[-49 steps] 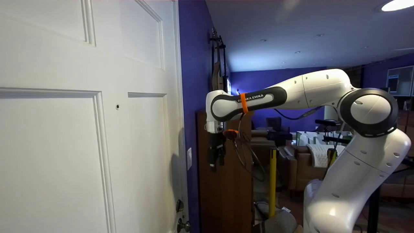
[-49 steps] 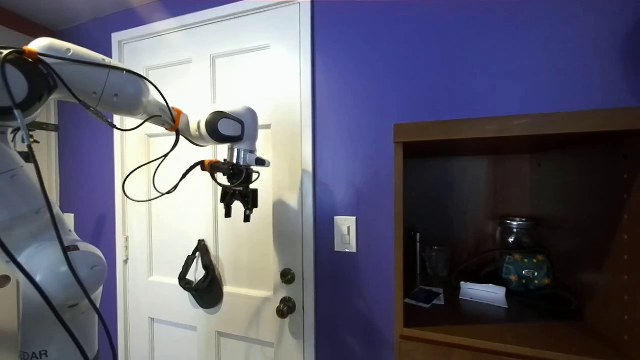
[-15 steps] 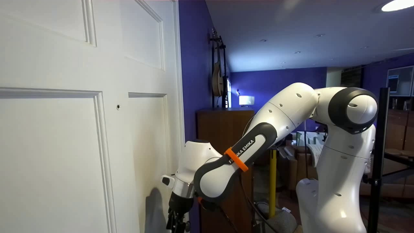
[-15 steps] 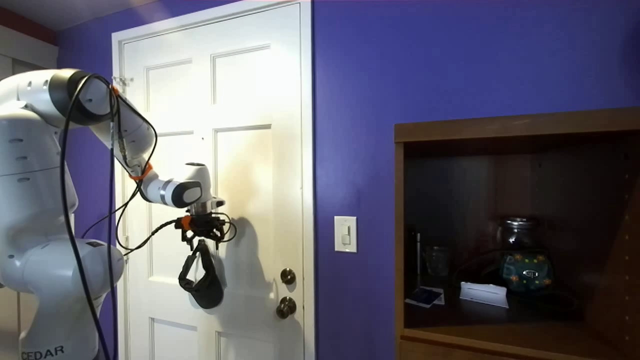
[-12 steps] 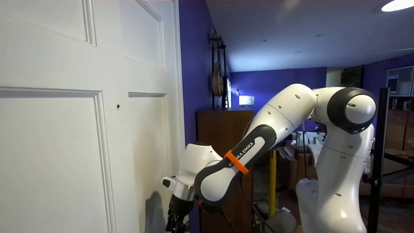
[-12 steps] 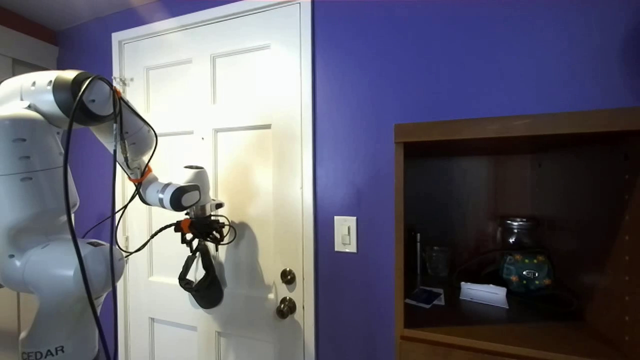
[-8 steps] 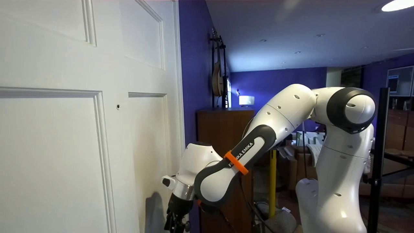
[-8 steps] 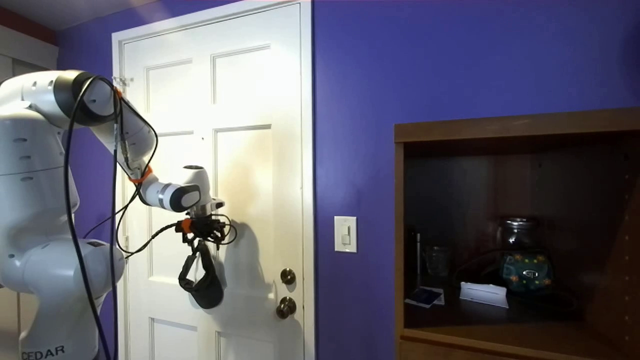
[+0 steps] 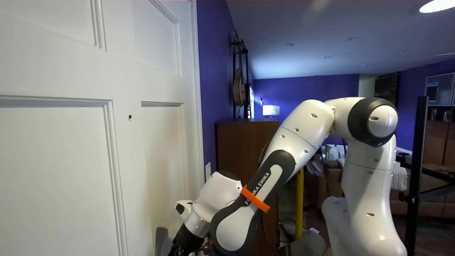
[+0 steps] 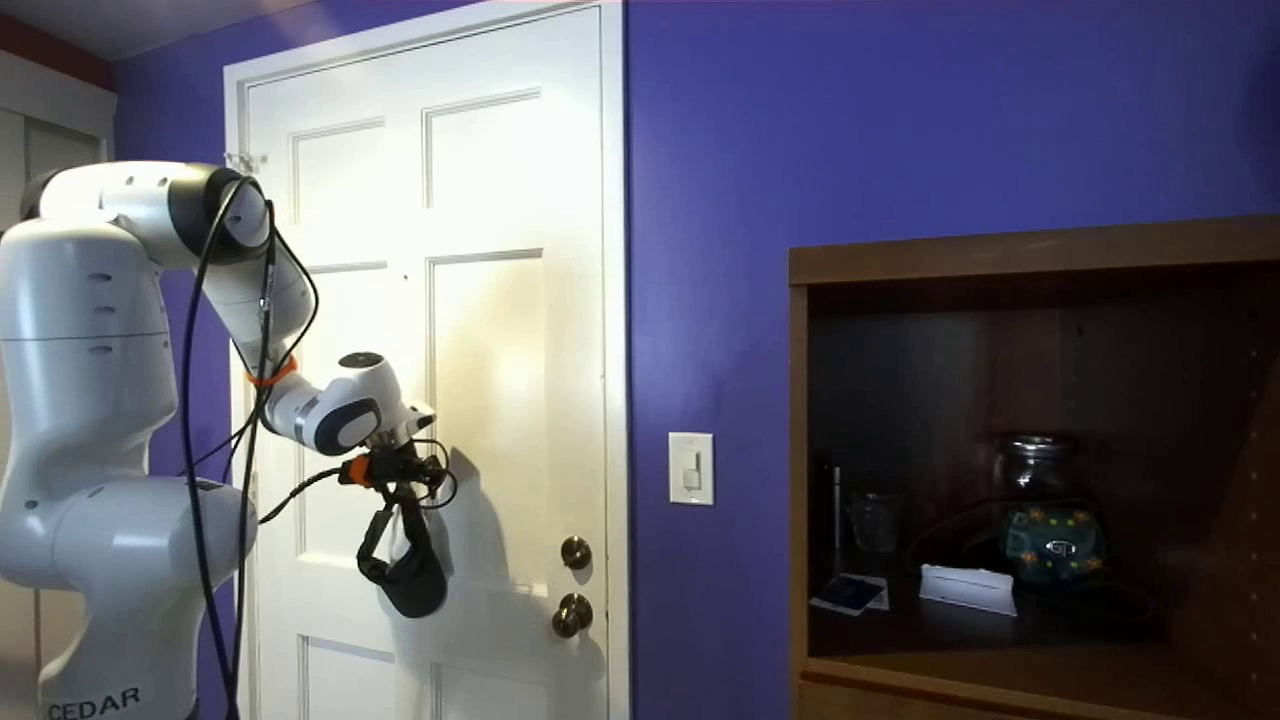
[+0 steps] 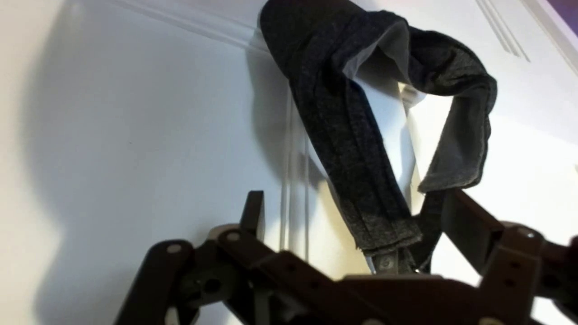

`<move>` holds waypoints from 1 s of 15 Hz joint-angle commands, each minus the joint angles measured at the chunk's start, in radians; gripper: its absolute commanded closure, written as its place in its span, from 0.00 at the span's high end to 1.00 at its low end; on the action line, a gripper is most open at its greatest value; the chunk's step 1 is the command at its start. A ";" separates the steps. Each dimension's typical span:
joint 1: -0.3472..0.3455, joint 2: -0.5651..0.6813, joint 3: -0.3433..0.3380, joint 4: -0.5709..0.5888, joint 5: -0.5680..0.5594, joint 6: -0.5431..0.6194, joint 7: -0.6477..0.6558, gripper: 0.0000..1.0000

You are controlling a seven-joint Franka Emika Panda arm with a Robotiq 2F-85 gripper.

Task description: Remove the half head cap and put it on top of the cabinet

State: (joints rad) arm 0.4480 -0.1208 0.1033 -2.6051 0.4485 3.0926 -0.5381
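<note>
End effector (image 11: pixel 354 207) dipped; cap (image 11: pixel 350 135) seemingly vertical, brim (image 10: pixel 418 592) down.

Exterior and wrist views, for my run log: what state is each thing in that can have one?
Gripper: open
White door: shut
Half head cap: hanging on the white door, brim down
Cabinet: upper part open-fronted
Glass jar: upright, lid on
Drinking glass: upright
Floral bag: seems closed
Ceiling light: lit
Lamp: appears lit
Light switch: position unclear

In an exterior view the arm (image 10: pixel 85 290) arches at the left edge, its wrist (image 10: pixel 378 385) tilted left of centre. The end effector (image 11: pixel 361 215) has its fingers (image 11: pixel 253 211) apart in the wrist view's lower half.
</note>
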 commanded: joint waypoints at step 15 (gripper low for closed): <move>0.111 0.037 -0.051 -0.022 0.202 0.100 -0.026 1.00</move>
State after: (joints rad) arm 0.5515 -0.0903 0.0674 -2.6243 0.6348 3.1798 -0.5393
